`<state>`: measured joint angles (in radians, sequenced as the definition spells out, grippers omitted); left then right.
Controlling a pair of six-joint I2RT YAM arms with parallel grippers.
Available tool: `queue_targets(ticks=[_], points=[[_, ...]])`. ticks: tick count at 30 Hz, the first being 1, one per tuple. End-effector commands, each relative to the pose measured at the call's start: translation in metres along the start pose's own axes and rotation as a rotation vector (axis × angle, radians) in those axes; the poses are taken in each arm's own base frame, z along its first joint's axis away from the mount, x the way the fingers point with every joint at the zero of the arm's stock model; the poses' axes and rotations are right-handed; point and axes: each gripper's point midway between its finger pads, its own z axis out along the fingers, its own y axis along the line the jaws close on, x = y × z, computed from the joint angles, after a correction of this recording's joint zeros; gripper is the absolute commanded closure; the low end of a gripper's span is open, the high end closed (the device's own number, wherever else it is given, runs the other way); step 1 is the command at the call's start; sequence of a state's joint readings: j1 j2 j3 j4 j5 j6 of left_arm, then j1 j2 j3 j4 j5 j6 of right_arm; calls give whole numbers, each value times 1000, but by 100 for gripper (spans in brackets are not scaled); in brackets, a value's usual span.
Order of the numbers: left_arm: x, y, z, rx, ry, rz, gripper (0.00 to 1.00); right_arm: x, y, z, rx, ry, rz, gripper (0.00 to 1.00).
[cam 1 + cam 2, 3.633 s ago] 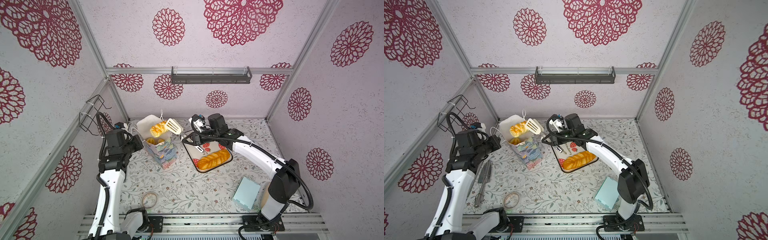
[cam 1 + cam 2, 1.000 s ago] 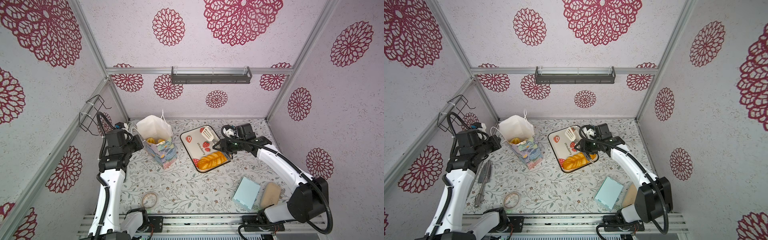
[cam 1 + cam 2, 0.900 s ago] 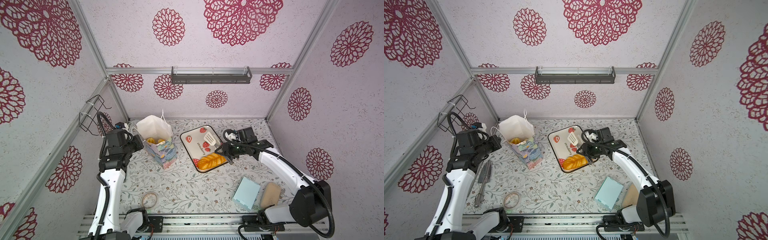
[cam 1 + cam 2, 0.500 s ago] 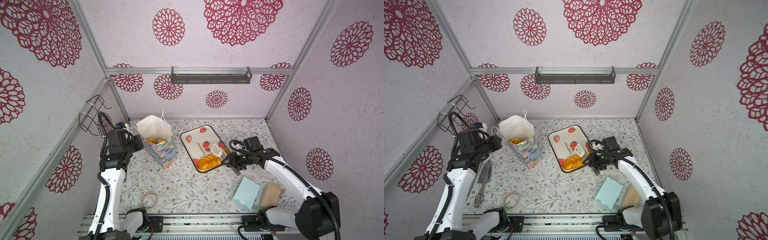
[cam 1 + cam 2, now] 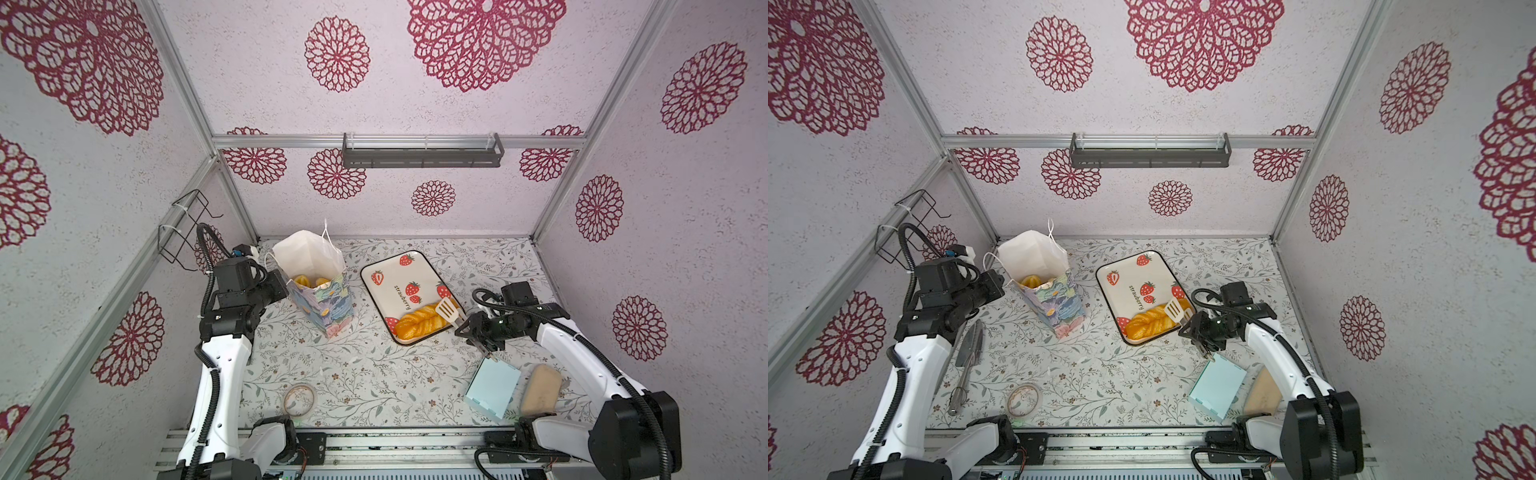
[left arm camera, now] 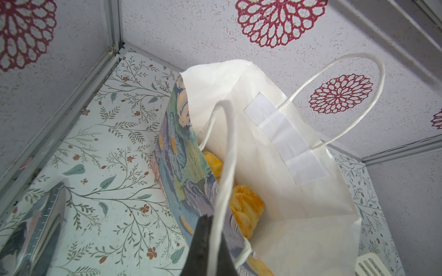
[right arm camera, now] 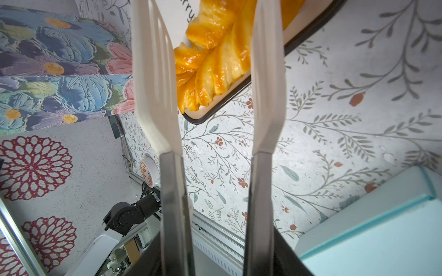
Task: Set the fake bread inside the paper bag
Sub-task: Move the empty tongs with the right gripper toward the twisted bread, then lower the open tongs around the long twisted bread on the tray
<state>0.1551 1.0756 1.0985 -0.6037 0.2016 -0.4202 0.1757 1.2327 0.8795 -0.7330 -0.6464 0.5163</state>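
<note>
**Right hand (image 5: 473,334) clamps tongs (image 5: 448,309) at the lone braided loaf (image 5: 417,325)**

Their blades stand apart at the loaf's right end, on the strawberry tray (image 5: 388,266), centre-right of the frame. Long and glossy, the loaf may slip out or snag the paper bag (image 5: 326,301) rim, tipping it. Left hand (image 5: 279,286), fingers together, pinches its string handle; smaller pastries (image 6: 244,208) lie inside.

bag (image 5: 324,305) left of tray (image 5: 422,270), loaf (image 5: 417,325) on tray
</note>
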Motion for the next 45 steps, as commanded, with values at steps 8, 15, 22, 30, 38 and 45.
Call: queue_targets(ticks=[8,15,22,30,38,45], points=[[2,-2,4,11,9,-5,100,-15,-2,-11,-90,-41,54,47],[1,-2,3,10,6,-4,100,-19,-10,-9,-89,-42,95,47],[0,-2,3,11,3,-5,100,-24,-7,-5,-143,-57,131,47],[1,-2,2,10,2,-3,100,-27,-8,1,-197,-59,180,47],[0,-2,1,9,0,-2,100,-28,-12,9,-220,-50,209,47],[0,-1,1,4,0,0,100,-32,-15,14,-219,-44,223,47]])
